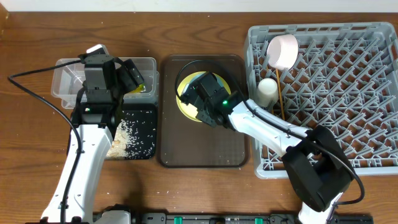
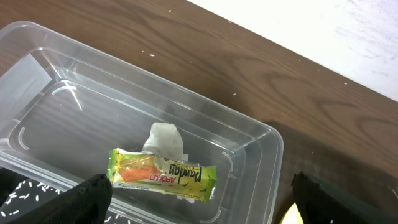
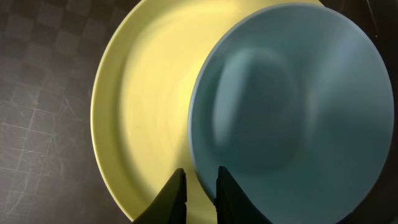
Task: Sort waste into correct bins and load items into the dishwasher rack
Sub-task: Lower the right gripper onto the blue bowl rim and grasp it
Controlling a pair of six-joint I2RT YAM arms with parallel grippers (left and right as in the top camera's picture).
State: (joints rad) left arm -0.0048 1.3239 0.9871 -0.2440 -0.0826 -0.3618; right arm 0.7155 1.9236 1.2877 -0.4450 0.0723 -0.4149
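My right gripper [image 3: 200, 180] is partly open around the near rim of the light blue bowl [image 3: 292, 106], one finger inside it and one outside. The bowl sits on the yellow-green plate [image 3: 146, 93]. In the overhead view the right gripper [image 1: 202, 93] partly covers the bowl, and much of the plate shows. My left gripper [image 2: 202, 199] hangs open and empty over the clear tub [image 2: 81, 93]. In that tub lie the snack wrapper [image 2: 163, 174] and the crumpled tissue [image 2: 166, 140]. Rice grains [image 1: 124, 140] are in the black tray [image 1: 140, 134]. The grey rack [image 1: 348, 81] holds the pinkish bowl [image 1: 283, 51], the white cup [image 1: 268, 91] and the chopsticks [image 1: 280, 93].
The plate stands at the far end of a dark brown serving tray [image 1: 205, 149] between the bins and the rack. The tub [image 1: 65, 78] lies just behind the black tray at the left. My right arm reaches over the rack's left edge.
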